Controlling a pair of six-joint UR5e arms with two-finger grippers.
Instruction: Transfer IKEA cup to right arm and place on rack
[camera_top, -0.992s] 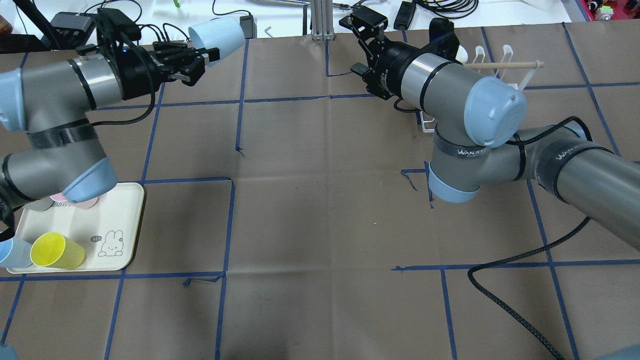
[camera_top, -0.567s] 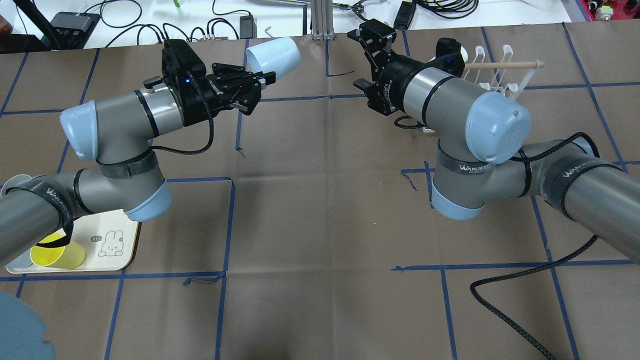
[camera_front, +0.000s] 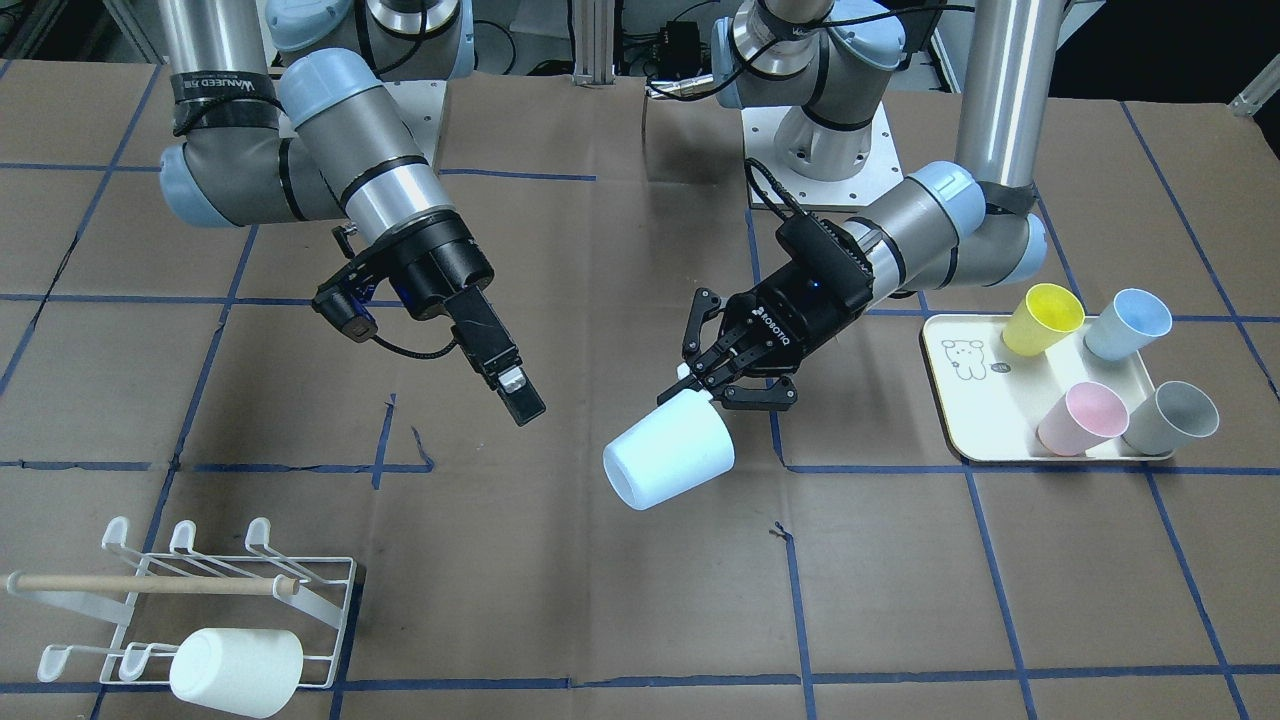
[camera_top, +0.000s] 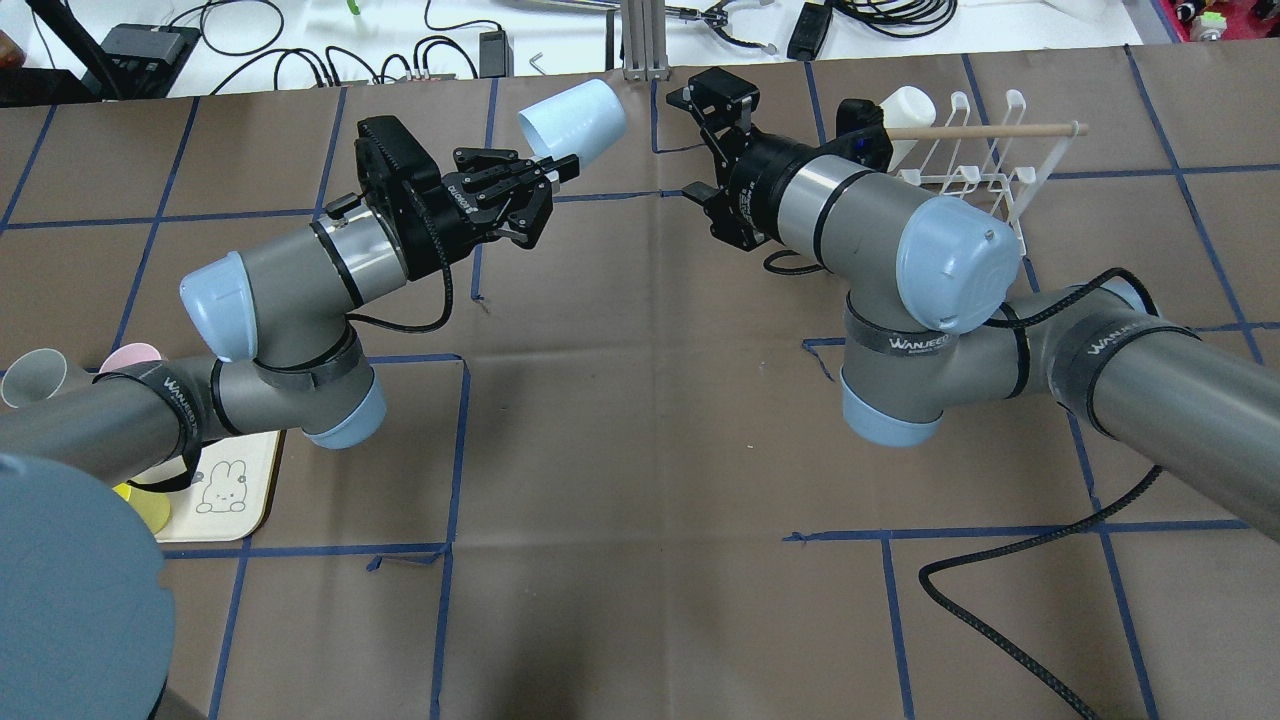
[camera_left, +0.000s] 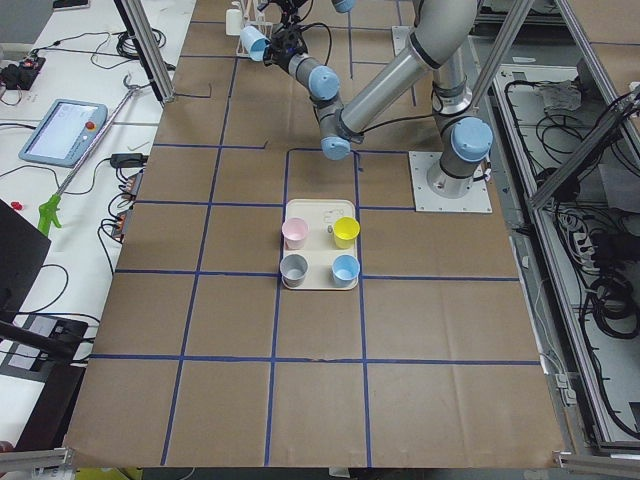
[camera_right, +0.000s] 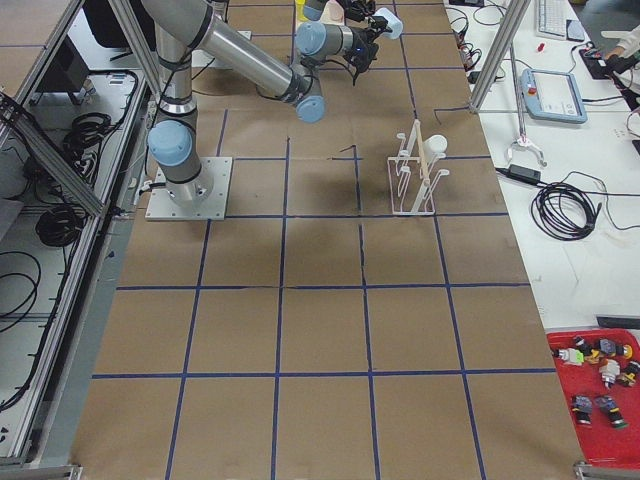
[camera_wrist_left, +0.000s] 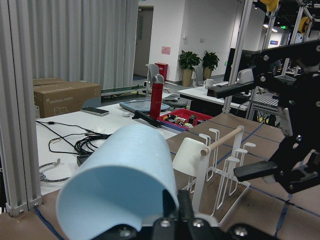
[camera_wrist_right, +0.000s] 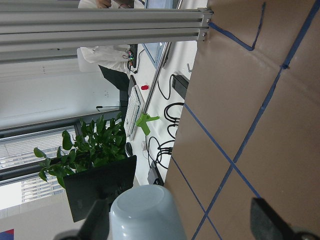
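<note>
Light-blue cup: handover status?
Left tool shut on light-blue cup, held aloft. Right tool open, apart from it. Only the cup between them. Rack holds one white cup.

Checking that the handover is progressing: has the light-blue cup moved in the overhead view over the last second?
Yes. The light-blue cup has travelled rightward toward the aluminium post, nearing the right gripper.

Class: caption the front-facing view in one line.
Left pincer holds a pale blue cup out toward the open right pincer; the rack holds one white cup.
</note>
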